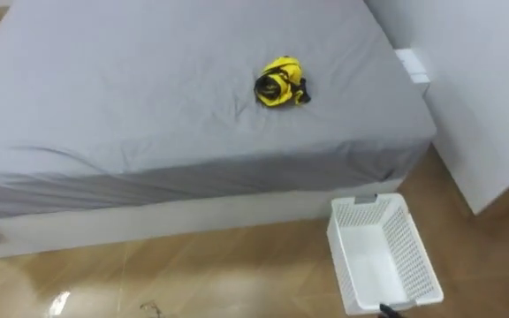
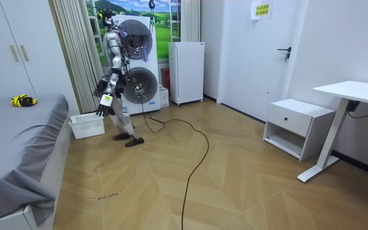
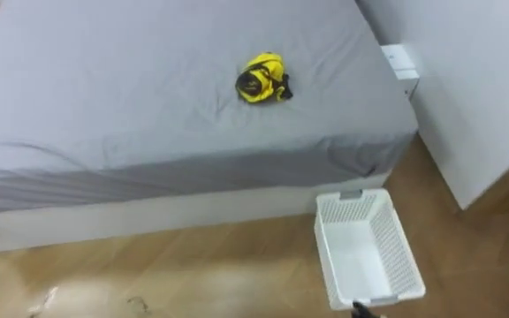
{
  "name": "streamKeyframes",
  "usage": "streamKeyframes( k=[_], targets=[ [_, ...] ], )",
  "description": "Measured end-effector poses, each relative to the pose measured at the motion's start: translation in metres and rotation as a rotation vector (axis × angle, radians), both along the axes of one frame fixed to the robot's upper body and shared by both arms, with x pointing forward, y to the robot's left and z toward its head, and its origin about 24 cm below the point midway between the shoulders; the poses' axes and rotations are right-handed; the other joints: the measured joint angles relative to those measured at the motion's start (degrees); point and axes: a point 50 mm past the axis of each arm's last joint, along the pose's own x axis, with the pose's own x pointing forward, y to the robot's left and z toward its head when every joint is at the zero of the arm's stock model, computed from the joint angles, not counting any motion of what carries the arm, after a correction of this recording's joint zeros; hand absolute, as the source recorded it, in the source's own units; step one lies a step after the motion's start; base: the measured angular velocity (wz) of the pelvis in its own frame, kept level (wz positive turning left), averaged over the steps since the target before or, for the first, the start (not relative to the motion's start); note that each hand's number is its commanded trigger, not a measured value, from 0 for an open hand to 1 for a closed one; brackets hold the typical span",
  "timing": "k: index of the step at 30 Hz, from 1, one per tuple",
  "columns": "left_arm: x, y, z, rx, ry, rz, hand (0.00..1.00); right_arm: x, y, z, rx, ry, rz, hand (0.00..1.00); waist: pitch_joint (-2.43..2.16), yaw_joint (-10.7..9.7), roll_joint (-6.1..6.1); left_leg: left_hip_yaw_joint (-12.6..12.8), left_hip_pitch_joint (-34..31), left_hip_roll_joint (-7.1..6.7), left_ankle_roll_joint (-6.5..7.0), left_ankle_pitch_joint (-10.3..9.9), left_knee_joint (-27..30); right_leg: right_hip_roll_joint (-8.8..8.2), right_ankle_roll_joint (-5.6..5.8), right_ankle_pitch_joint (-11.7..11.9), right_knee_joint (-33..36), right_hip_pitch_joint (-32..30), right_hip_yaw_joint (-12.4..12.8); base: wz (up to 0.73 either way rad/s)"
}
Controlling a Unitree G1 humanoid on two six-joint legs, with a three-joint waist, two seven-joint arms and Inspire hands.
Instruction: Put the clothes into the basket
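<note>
1 basket (image 1: 411, 252) nr bed (image 1: 148, 106) edge

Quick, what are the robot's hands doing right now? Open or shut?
Left hand: cannot be told, too small in the room view.
Right hand: cannot be told, a dark tip shows at the basket's near rim.

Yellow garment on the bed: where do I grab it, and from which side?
Probably pinch the raised, crumpled top of the yellow garment, coming down from above over the near edge of the bed. It lies as a compact heap on the flat sheet, with loose folds to gather and nothing beside it.
</note>
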Motion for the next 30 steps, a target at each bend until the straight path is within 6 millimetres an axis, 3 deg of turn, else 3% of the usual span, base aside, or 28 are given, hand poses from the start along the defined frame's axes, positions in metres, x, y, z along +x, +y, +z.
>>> streamKeyframes(
  k=[1,2,3,4,5,6,7,8,9,10,12,13,14,15,16,17,18,19,20,21,22,24,28,30],
  targets=[
    [0.001,-0.003,-0.001,-0.008,-0.001,-0.012,0.0,0.005,0.0,0.003,-0.002,-0.028,0.001,0.0,0.05,-0.1,0.0,-0.6,1.5,0.15,-0.34,-0.3,-0.8,-0.09,-0.24,3.3,-4.9,-0.5,-0.5,0.8],
    [-0.001,-0.009,-0.002,-0.024,0.008,-0.03,0.0,0.011,0.001,0.007,-0.006,-0.067,-0.006,0.0,-0.03,-0.2,0.47,-1.5,4.2,1.39,-1.25,-1.0,-1.8,0.24,-0.54,10.4,-10.5,-0.5,-0.7,0.77],
    [-0.004,-0.009,-0.003,-0.03,0.016,-0.036,0.0,0.016,0.002,0.01,0.001,-0.105,-0.015,0.0,-0.41,0.2,0.53,-1.9,6.1,2.62,-2.53,-1.7,-2.1,1.21,-1.99,14.6,-13.0,0.1,-0.6,0.68],
    [-0.006,-0.008,-0.003,-0.029,0.021,-0.035,0.0,0.02,0.003,0.013,0.002,-0.125,-0.012,0.0,-0.75,0.4,0.51,-1.8,6.4,3.01,-3.42,-2.2,-2.0,1.89,-2.66,15.3,-12.2,0.5,-0.4,0.39],
    [-0.012,-0.007,-0.004,-0.025,0.038,-0.03,0.0,0.033,0.003,0.021,0.0,-0.177,-0.003,0.0,-0.69,1.1,1.31,-1.7,7.2,4.84,-4.92,-2.8,-1.8,3.36,-3.91,14.4,-9.5,1.1,-1.4,0.08],
    [-0.02,-0.003,-0.005,-0.018,0.057,-0.018,0.0,0.048,0.005,0.031,0.0,-0.24,0.009,0.0,-0.63,1.8,2.03,-1.4,8.1,6.18,-6.35,-2.5,-1.7,4.19,-4.71,11.8,-7.1,1.2,-2.1,0.0],
    [-0.026,-0.001,-0.005,-0.016,0.07,-0.008,0.0,0.054,0.007,0.037,0.0,-0.272,0.016,0.0,-0.62,1.9,2.33,-1.0,8.5,6.78,-6.98,-2.1,-1.6,4.6,-5.07,10.7,-6.0,1.2,-2.3,-0.03],
    [-0.032,0.0,-0.006,-0.015,0.082,0.004,0.0,0.066,0.009,0.049,-0.001,-0.34,0.031,0.0,-0.59,1.8,3.36,-0.6,9.0,8.08,-8.37,-1.3,0.2,5.42,-6.01,9.3,-4.3,1.9,-3.2,0.09],
    [-0.037,0.002,-0.005,-0.011,0.087,0.014,0.0,0.072,0.012,0.056,0.005,-0.379,0.045,0.0,-0.48,1.6,3.58,-0.5,8.7,8.94,-9.83,0.4,4.3,5.58,-6.53,8.3,-4.1,3.9,-4.9,0.11],
    [-0.039,0.003,-0.005,-0.009,0.09,0.014,0.0,0.074,0.012,0.057,0.007,-0.388,0.05,0.0,-0.43,1.6,3.51,-0.4,8.4,9.14,-9.7,1.7,6.9,5.63,-6.8,7.8,-4.6,5.5,-5.6,0.15],
    [-0.041,0.003,-0.003,-0.014,0.078,0.026,0.0,0.074,0.013,0.059,0.008,-0.392,0.061,0.0,-0.35,1.3,2.79,-0.3,5.2,9.64,-9.74,9.5,19.5,6.19,-6.04,6.7,-11.7,13.8,-5.2,0.1],
    [-0.04,0.003,-0.002,-0.015,0.066,0.026,0.0,0.075,0.013,0.059,0.01,-0.395,0.063,0.0,-0.31,1.0,2.42,-0.3,4.0,9.82,-9.76,10.2,22.5,6.0,-5.72,6.0,-13.1,15.3,-4.5,0.17],
    [-0.031,0.001,0.001,-0.02,0.03,0.021,0.0,0.076,0.013,0.061,0.013,-0.405,0.061,0.0,0.02,0.3,2.06,0.0,0.6,10.14,-8.9,9.1,27.1,5.99,-5.3,5.1,-14.6,16.8,-4.0,0.18],
    [-0.022,0.0,0.003,-0.024,0.005,0.011,0.0,0.077,0.012,0.061,0.011,-0.404,0.051,0.0,0.12,0.2,1.83,0.1,-2.5,9.9,-8.27,6.4,28.2,5.7,-5.17,4.8,-15.1,17.7,-3.7,0.12],
    [-0.018,0.0,0.003,-0.026,-0.004,0.006,0.0,0.077,0.013,0.061,0.014,-0.399,0.055,0.0,0.29,0.2,1.57,0.4,-3.8,9.65,-8.13,5.2,28.0,5.64,-5.16,4.8,-15.6,18.2,-3.1,-0.18],
    [-0.013,0.0,0.004,-0.028,-0.016,0.004,0.0,0.077,0.017,0.059,0.025,-0.388,0.062,0.0,0.5,0.8,1.18,1.1,-6.2,9.15,-8.41,2.8,25.8,5.58,-5.1,4.8,-16.4,19.1,-1.9,-0.4],
    [-0.013,-0.001,0.004,-0.028,-0.016,0.004,0.0,0.076,0.02,0.058,0.033,-0.379,0.074,0.0,0.37,1.3,0.93,1.0,-8.4,8.55,-8.75,0.7,21.6,5.37,-4.76,4.7,-16.9,19.9,-1.0,-0.45],
    [-0.013,-0.001,0.004,-0.029,-0.014,0.005,0.0,0.075,0.021,0.058,0.037,-0.376,0.075,0.0,0.31,1.2,0.81,1.0,-9.2,8.46,-8.65,0.2,19.0,5.31,-4.51,4.6,-16.9,20.1,-0.5,-0.44],
    [-0.011,-0.001,0.004,-0.031,-0.02,0.005,0.0,0.074,0.021,0.058,0.035,-0.373,0.076,0.0,0.06,1.2,0.77,1.1,-11.2,8.43,-8.75,0.7,13.0,5.18,-3.83,4.2,-16.9,20.1,0.3,-0.31],
    [-0.011,-0.001,0.004,-0.03,-0.019,0.007,0.0,0.072,0.021,0.057,0.026,-0.364,0.076,0.0,-0.49,1.2,0.44,1.3,-12.7,7.91,-6.68,3.4,9.8,4.53,-2.86,3.6,-16.4,20.1,1.1,-0.25],
    [-0.013,0.0,0.004,-0.028,-0.011,0.007,0.0,0.07,0.021,0.057,0.019,-0.357,0.081,0.0,-0.77,1.2,0.27,1.4,-12.2,7.3,-6.24,4.3,8.7,3.89,-2.33,3.5,-16.4,20.2,1.3,-0.1],
    [-0.015,-0.002,0.003,-0.036,-0.001,0.003,0.0,0.073,0.02,0.065,-0.016,-0.391,0.109,0.0,-1.35,1.0,-0.5,1.8,-9.1,4.91,-5.27,5.4,4.1,2.57,-1.26,3.4,-16.9,20.3,1.6,-0.08],
    [-0.022,-0.002,0.002,-0.049,0.017,0.004,0.0,0.081,0.024,0.081,-0.035,-0.478,0.132,0.0,-1.09,0.5,-0.02,2.1,-6.2,2.91,-4.79,6.5,-0.3,1.51,-0.42,3.9,-18.9,21.2,1.4,-0.17],
    [-0.025,-0.001,0.001,-0.053,0.034,0.006,0.0,0.085,0.026,0.09,-0.034,-0.517,0.135,0.0,-1.09,0.2,0.35,0.8,-5.8,2.29,-4.67,7.1,-1.8,1.08,-0.37,3.9,-19.0,21.3,1.3,-0.03]
  ],
)
